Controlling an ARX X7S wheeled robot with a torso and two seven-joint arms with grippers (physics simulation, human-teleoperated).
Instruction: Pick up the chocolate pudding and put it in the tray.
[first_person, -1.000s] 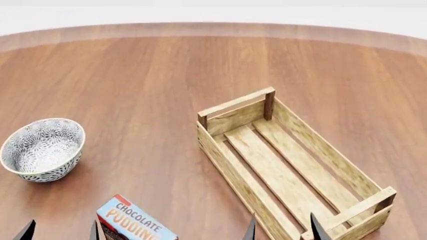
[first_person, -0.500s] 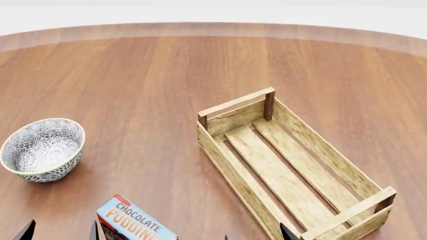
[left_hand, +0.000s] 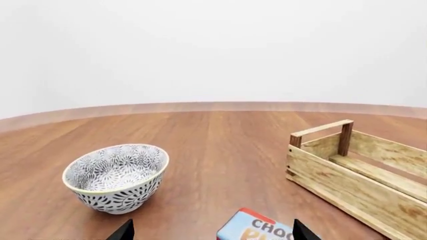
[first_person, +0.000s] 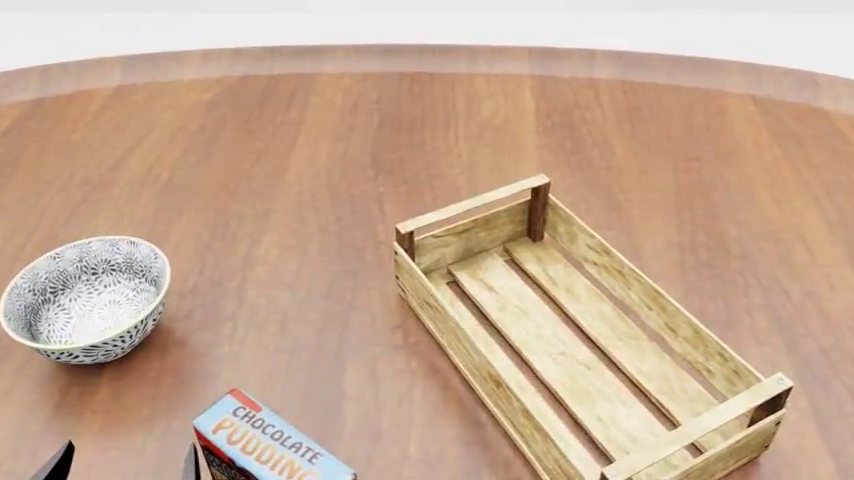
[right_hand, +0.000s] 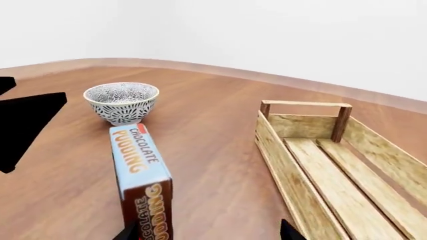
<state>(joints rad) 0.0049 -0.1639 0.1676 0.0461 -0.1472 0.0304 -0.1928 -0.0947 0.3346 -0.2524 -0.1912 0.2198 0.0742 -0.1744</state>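
The right gripper (right_hand: 207, 231) has its jaws apart just short of the upright chocolate pudding (right_hand: 141, 177); a glancing side touch could topple it. The left gripper (first_person: 127, 462), apparently spread, flanks it. Farther off, the tray (first_person: 574, 340) and bowl (first_person: 83, 298) stand clear.

My two jaws poke up dark, set wide apart. Between them lies the chocolate pudding (left_hand: 257, 229), cropped. The patterned bowl (left_hand: 117, 177) sits beyond on the counter (left_hand: 220, 145), the tray (left_hand: 363, 175) opposite.
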